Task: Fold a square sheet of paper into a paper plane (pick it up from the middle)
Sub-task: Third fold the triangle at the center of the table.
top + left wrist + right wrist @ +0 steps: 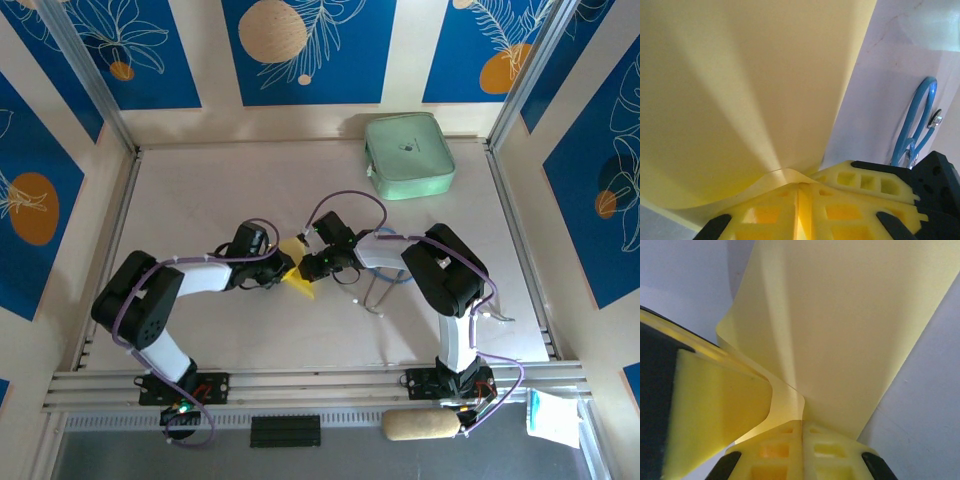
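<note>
Yellow paper sheet (296, 270): at mid-table, pinched between the 2 grippers and seemingly held off the surface; its long axis runs roughly far-to-near, lower tip pointing toward the arm bases
Left gripper (799, 186): clenched on the sheet's edge, pads meeting with paper curling out between them; the sheet fans up and away from it
Right gripper (803, 423): clenched on the sheet from the opposite side, a crease rising from its fingertips
Key relation: both grippers touch the sheet, the left one on its left and the right one on its right, tips nearly meeting; neither arm is nearer
Mint-green case (409, 155): well apart, far right
Blue stethoscope (916, 117): on the table beyond the sheet
</note>
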Robot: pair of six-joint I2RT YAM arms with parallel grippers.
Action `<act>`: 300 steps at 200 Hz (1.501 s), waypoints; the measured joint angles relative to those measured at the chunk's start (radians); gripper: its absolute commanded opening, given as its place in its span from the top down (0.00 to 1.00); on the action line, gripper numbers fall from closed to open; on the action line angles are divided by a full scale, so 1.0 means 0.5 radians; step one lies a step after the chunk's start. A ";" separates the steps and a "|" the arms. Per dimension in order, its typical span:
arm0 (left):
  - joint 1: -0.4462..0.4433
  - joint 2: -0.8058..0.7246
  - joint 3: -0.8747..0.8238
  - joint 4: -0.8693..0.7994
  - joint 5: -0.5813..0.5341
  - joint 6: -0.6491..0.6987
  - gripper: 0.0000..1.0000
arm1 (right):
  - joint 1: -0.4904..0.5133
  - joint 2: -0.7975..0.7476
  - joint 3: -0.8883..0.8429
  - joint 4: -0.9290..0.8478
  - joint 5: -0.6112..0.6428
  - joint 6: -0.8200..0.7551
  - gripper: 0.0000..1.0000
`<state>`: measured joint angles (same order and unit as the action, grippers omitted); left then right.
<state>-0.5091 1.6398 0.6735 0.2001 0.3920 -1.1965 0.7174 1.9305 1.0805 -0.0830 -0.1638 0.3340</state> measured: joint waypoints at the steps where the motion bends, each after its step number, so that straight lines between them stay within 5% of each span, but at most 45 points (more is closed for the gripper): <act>1: -0.001 0.000 -0.001 0.000 0.000 0.000 0.87 | 0.000 0.000 0.000 0.000 0.000 0.001 1.00; 199: 0.007 -0.200 -0.056 -0.203 -0.109 0.178 0.83 | 0.000 0.009 0.027 -0.038 0.001 0.024 1.00; 300: 0.214 0.262 0.690 -0.837 -0.172 0.656 0.84 | -0.008 0.008 0.038 -0.068 -0.002 0.031 1.00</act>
<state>-0.4019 1.7710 1.0183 -0.2184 0.3058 -0.8684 0.7136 1.9347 1.0996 -0.1169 -0.1646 0.3492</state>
